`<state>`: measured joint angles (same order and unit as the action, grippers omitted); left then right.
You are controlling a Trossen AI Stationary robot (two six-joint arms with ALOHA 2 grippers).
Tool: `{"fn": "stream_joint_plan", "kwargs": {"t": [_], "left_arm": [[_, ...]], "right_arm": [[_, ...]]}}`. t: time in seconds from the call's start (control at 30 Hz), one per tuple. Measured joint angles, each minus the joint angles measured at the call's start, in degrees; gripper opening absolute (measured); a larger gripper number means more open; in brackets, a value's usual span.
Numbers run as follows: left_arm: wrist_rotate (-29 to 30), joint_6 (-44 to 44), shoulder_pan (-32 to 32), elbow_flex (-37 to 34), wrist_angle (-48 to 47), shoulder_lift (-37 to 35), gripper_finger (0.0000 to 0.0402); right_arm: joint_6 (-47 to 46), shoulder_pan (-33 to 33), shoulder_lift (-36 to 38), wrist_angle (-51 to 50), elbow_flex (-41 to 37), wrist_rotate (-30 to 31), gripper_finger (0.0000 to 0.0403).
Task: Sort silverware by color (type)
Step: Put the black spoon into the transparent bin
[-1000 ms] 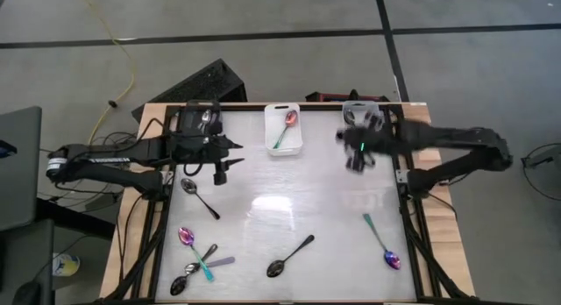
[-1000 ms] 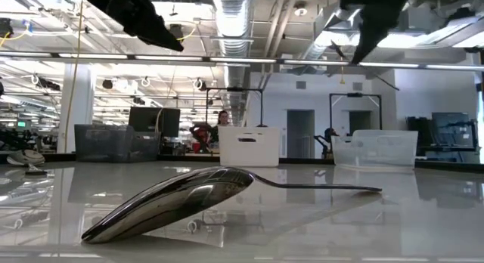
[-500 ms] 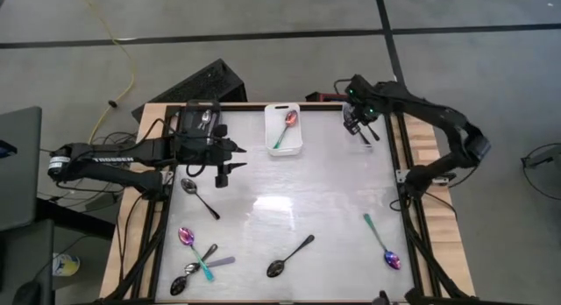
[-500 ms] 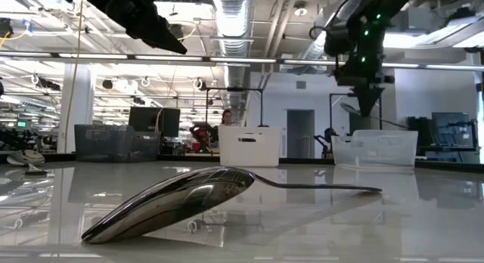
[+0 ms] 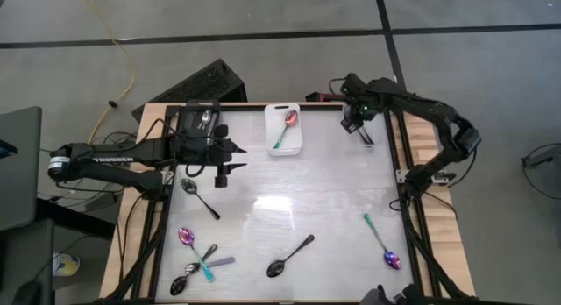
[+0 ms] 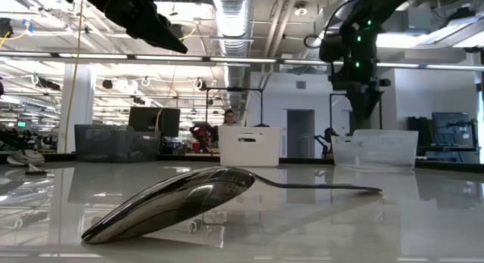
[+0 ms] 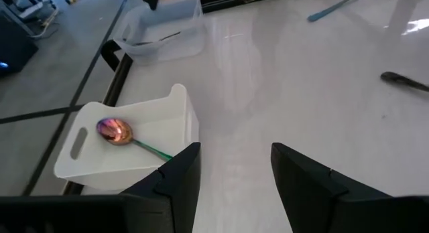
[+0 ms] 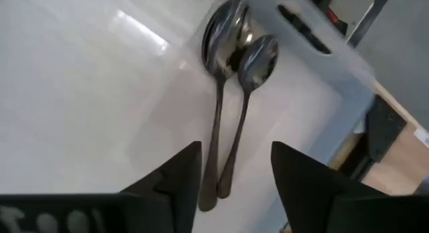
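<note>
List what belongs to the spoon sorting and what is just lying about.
Job: glossy black spoons, iridescent purple-pink teal-handled spoons, white plastic bin, clear plastic bin.
Lying about: yellow floor cable, black ribbed box behind the table.

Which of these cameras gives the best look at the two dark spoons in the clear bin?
The right wrist view: the two black spoons fill it, lying side by side. In the high view the right claw covers them; the low view shows only the bin's wall; the left wrist view shows one faintly.
</note>
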<state>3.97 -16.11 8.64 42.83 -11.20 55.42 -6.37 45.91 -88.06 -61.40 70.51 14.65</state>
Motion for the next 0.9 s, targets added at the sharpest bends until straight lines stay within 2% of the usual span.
{"fn": "stream_joint_plan", "kwargs": {"t": [0.13, 0.23, 0.33, 0.43, 0.57, 0.7, 0.8, 0.9], "left_arm": [[-1.87, 1.68, 0.0, 0.0, -0.07, 0.0, 0.0167], [-3.8, 3.37, 0.0, 0.0, -0.15, 0.0, 0.0167], [-6.38, 5.58, 0.0, 0.0, -0.17, 0.0, 0.0167], [-8.85, 7.35, -0.25, -0.01, -0.59, 0.01, 0.0167], [-9.27, 8.14, -2.08, -3.73, 4.76, 0.15, 0.0167], [-9.3, 10.22, -4.28, -11.52, 19.98, 0.17, 0.0167], [-9.32, 12.79, -5.46, -16.59, 26.87, 0.15, 0.0167], [-8.94, 12.37, -5.71, -18.5, 29.93, -0.04, 0.0167]], "right_arm": [[-3.93, -0.56, 2.39, -4.09, 4.06, -3.58, 0.0212], [-6.69, -3.07, 5.11, -5.28, 5.98, -9.7, 0.021], [-7.63, -9.23, 8.68, -5.24, 6.05, -14.54, 0.0204], [-10.59, -20.09, 11.2, -3.57, 5.41, -14.77, 0.0199], [-14.33, -37.86, 12.81, 9.08, 0.37, -14.77, 0.0195], [-14.61, -54.36, 10.59, 27.59, -5.71, -13.17, 0.0194], [-13.91, -63.69, 5.94, 39.26, -8.2, -11.87, 0.0194], [-9.67, -70.38, 0.89, 47.62, -8.64, -10.15, 0.0194]]}}
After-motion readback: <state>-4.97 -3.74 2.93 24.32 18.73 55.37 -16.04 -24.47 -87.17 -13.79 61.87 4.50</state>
